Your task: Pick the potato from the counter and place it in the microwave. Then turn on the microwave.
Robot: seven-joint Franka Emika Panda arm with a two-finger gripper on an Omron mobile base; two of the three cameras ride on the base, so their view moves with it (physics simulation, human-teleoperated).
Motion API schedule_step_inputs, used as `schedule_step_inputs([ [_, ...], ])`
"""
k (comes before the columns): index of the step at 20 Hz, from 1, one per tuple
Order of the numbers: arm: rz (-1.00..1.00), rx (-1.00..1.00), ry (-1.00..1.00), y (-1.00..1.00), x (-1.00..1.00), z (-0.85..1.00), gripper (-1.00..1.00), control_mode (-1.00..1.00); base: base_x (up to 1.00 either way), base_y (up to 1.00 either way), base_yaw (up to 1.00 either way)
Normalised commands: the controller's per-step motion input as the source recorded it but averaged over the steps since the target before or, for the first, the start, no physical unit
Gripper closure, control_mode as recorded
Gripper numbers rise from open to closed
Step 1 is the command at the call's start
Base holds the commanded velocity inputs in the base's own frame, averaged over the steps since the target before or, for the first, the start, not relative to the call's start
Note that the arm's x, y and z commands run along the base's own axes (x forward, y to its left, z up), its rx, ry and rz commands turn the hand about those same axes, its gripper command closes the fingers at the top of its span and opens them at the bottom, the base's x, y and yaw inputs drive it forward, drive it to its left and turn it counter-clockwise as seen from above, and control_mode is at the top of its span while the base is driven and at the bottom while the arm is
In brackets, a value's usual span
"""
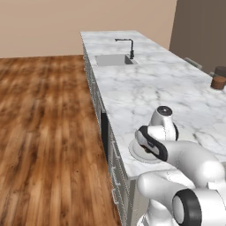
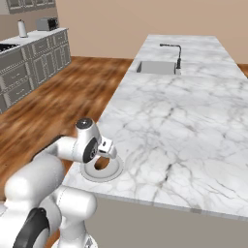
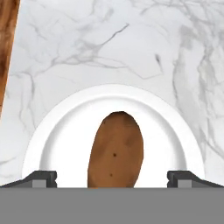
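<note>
Hand view: potato (image 3: pixel 115 151) lies on a white plate (image 3: pixel 65 131), directly ahead of the gripper (image 3: pixel 112 178) between the two finger tips (image 3: pixel 43 178), long axis running 12 to 6 o'clock. Jaws spread wide, one to each side of it, nothing grasped. Plate sits on the marble counter (image 3: pixel 131 48) near its edge, wood floor (image 3: pixel 6 39) at 10 o'clock. Judgement: fingers straddle the narrow width; a straight descent and a close should take it
</note>
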Motion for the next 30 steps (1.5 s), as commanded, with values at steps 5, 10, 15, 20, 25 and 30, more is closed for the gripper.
schedule_step_inputs([
  [5, 0.0, 0.0, 0.02, 0.0, 0.15, -0.27, -1.0, -1.0, 0.0, 0.0, 0.0],
  [10, 0.0, 0.0, 0.03, 0.0, 0.17, -0.23, -1.0, -1.0, 0.0, 0.0, 0.0],
  [15, 0.0, 0.0, 0.03, 0.0, 0.11, -0.21, -1.0, -1.0, 0.0, 0.0, 0.0],
  [20, 0.0, 0.0, 0.04, 0.0, 0.1, -0.25, -1.0, -1.0, 0.0, 0.0, 0.0],
  [25, 0.0, 0.0, 0.07, 0.0, 0.04, -0.15, 1.0, -1.0, 0.0, 0.0, 0.0],
  [30, 0.0, 0.0, 0.02, 0.0, 0.0, 0.0, 1.0, -1.0, 0.0, 0.0, 0.0],
])
